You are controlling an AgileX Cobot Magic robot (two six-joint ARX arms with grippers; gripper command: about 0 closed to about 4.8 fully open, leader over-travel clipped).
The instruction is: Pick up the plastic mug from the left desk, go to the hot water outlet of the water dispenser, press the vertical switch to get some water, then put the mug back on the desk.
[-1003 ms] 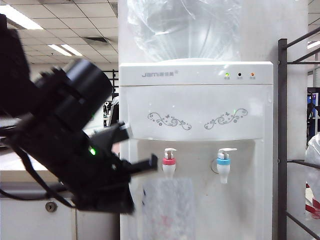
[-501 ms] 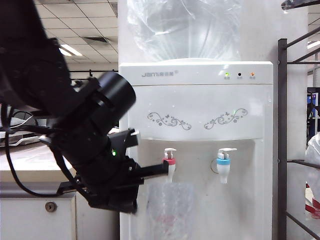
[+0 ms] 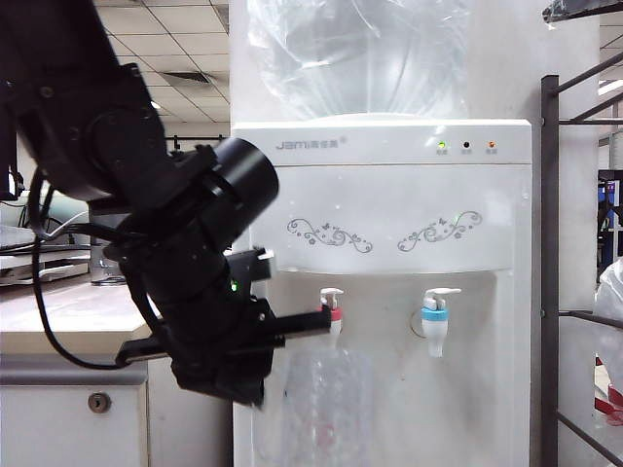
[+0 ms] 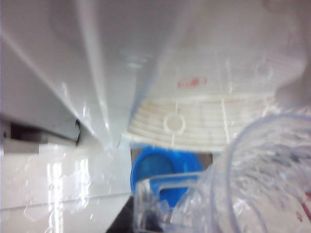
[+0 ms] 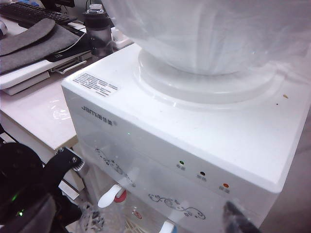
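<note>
The clear plastic mug (image 3: 327,404) hangs just under the hot water outlet (image 3: 330,321), the red-collared tap of the white water dispenser (image 3: 389,195). My left gripper (image 3: 304,329) is shut on the mug's handle (image 4: 158,204), and its black fingers reach beside that tap. The vertical switch (image 3: 331,295) stands untouched above the red collar. In the left wrist view the mug (image 4: 262,184) fills the near corner, in front of the drip grille (image 4: 194,121). My right gripper (image 3: 582,8) is high above the dispenser, open and holding nothing. One dark fingertip (image 5: 234,219) shows.
A blue-collared tap (image 3: 435,321) sits right of the red one. The left desk (image 3: 58,306) carries a dark grey bottle (image 5: 98,31), a keyboard (image 5: 29,12) and grey cloth. A dark metal rack (image 3: 551,272) stands right of the dispenser. A blue round thing (image 4: 163,174) lies below.
My left arm has shifted only a little, keeping its fingers beside the red-collared tap. The mug stays under that tap. A dark part of my right gripper has entered at top right.
</note>
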